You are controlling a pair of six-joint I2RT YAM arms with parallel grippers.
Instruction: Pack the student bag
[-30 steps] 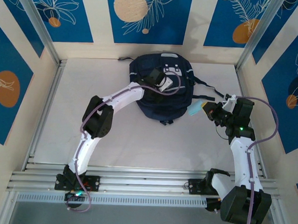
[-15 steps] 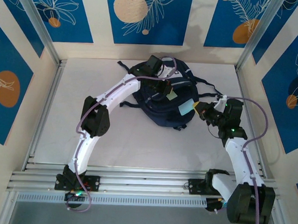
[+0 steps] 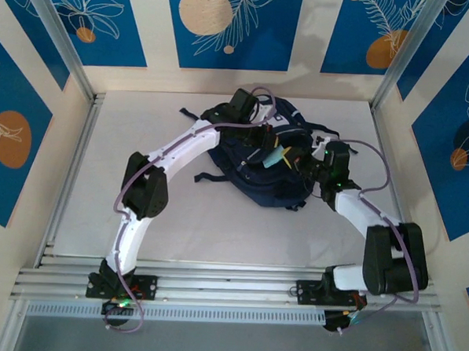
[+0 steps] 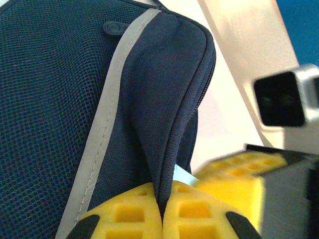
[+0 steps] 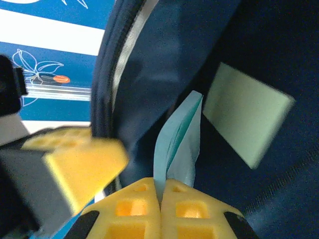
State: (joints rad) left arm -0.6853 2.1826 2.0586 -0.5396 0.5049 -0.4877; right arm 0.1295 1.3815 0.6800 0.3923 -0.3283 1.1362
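Item: student bag [image 3: 254, 184], lying on tabletop [image 3: 215, 237].
Left gripper [image 4: 162, 211]: clamped on the bag's zip-edge flap, holding its mouth apart.
Right gripper [image 5: 162, 196]: pinching a pale teal folded sheet [image 5: 177, 134] at the bag's mouth.
Risk: the flap slips free, the mouth collapses and the sheet crumples against the rim.

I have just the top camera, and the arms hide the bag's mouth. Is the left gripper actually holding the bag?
Observer: Yes. The left wrist view shows the left gripper shut on a fold of the student bag, beside its zip.
Operator: And the right one?
Observer: The right gripper is shut on a thin pale teal item, aimed into the opening.
Operator: Anything inside already?
Observer: A pale green rectangle lies against the dark fabric, seemingly inside.
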